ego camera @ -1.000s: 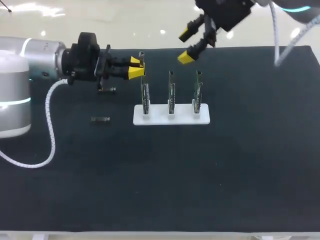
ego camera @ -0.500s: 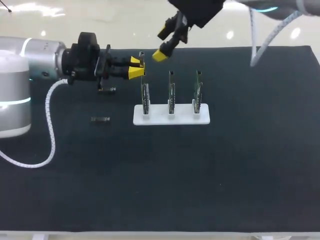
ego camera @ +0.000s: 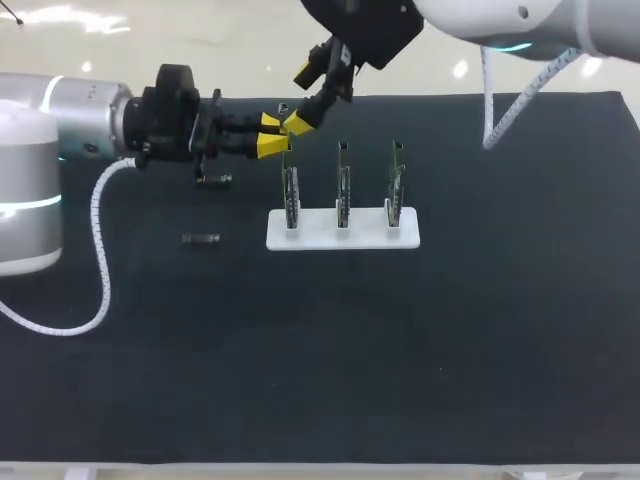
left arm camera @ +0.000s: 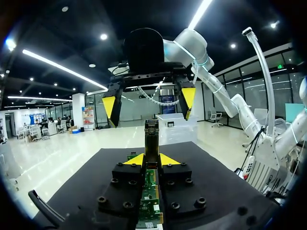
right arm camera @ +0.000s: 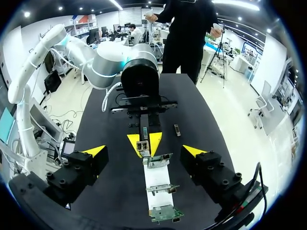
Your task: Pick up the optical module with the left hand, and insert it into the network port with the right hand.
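Note:
My left gripper (ego camera: 270, 136) is shut on a small dark optical module (ego camera: 284, 112), held upright just above the leftmost board of the white stand (ego camera: 342, 230). In the left wrist view the module (left arm camera: 152, 138) stands between my yellow fingertips (left arm camera: 135, 159). My right gripper (ego camera: 301, 99) hangs open right beside the module, one fingertip on each side of it without touching. From the left wrist it shows straight ahead as the right gripper (left arm camera: 148, 102). In the right wrist view the module (right arm camera: 143, 145) and the left gripper (right arm camera: 144, 139) lie between and ahead of my wide-open right gripper (right arm camera: 144, 151).
Three upright circuit boards (ego camera: 343, 185) with network ports stand in the white stand (right arm camera: 158, 188). Two spare modules lie on the black mat left of the stand, one (ego camera: 213, 180) under my left arm and one (ego camera: 201, 239) nearer the front.
My right arm has swung left, from above the right board to the module held by my left gripper. The left arm and its module have stayed still.

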Controlling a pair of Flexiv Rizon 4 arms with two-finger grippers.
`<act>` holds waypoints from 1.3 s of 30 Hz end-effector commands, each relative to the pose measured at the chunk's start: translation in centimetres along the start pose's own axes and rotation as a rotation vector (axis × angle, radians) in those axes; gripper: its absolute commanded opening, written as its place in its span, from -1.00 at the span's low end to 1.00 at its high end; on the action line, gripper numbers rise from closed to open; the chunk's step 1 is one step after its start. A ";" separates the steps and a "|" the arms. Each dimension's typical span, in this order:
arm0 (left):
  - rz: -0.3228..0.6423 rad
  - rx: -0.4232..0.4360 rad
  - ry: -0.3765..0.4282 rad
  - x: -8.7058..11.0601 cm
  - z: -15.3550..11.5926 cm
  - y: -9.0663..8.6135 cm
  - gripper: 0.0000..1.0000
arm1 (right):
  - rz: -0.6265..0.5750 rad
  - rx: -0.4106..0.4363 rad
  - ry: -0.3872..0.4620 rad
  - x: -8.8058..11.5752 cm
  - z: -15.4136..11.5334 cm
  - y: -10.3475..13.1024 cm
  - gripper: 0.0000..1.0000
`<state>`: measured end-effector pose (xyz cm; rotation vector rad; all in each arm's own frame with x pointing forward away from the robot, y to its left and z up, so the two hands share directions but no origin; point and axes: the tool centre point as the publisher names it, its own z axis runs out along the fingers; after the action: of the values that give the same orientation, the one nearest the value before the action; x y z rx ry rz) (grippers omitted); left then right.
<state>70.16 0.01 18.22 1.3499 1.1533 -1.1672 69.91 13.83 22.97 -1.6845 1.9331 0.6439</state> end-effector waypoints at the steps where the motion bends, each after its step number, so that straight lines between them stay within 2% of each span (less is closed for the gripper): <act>1: 0.002 0.000 -0.002 0.1 0.0 0.0 -1.00 | -0.013 0.006 -0.005 0.0 0.6 0.1 1.00; 9: 0.002 0.000 -0.002 0.1 0.0 0.0 -1.00 | -0.022 0.038 -0.001 -0.3 1.3 0.6 1.00; 11: 0.002 0.000 -0.002 0.1 0.0 0.0 -1.00 | -0.023 0.051 0.002 -0.4 1.4 0.7 0.87; 13: 0.002 0.000 -0.002 0.1 0.0 0.0 -1.00 | -0.023 0.052 0.003 -0.4 1.4 0.8 0.85; 15: 0.002 0.000 -0.002 0.1 0.0 0.0 -1.00 | -0.022 0.057 0.005 -0.4 1.4 0.9 0.65; 17: 0.002 0.000 -0.002 0.1 0.0 0.0 -1.00 | -0.022 0.058 0.007 -0.5 1.4 1.0 0.58; 20: 0.002 0.000 -0.002 0.1 0.0 0.0 -1.00 | -0.021 0.061 0.014 -0.6 1.4 1.0 -0.01; 21: 0.002 0.000 -0.002 0.1 0.0 0.0 -1.00 | -0.023 0.061 0.014 -0.6 1.4 1.0 -0.05; 33: 0.002 0.000 -0.002 0.1 0.0 0.0 -1.00 | -0.029 0.063 0.011 -0.9 1.7 0.5 -0.22; 34: 0.002 0.000 -0.002 0.1 0.0 0.0 -1.00 | -0.031 0.063 0.010 -0.9 1.8 0.4 -0.26; 35: 0.002 0.000 -0.002 0.1 0.0 0.0 -1.00 | -0.033 0.064 0.010 -1.0 1.8 0.4 -0.43; 36: 0.002 0.000 -0.002 0.1 0.0 0.0 -1.00 | -0.034 0.064 0.009 -1.0 1.9 0.3 -0.48; 38: 0.002 0.000 -0.002 0.1 0.0 0.0 -1.00 | -0.035 0.067 0.009 -1.2 2.1 0.3 -0.30; 39: 0.002 0.000 -0.002 0.1 0.0 0.0 -1.00 | -0.035 0.068 0.009 -1.2 2.2 0.2 -0.31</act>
<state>70.16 0.01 18.22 1.3499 1.1533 -1.1674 69.72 15.82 22.24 -1.6784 1.9045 0.5537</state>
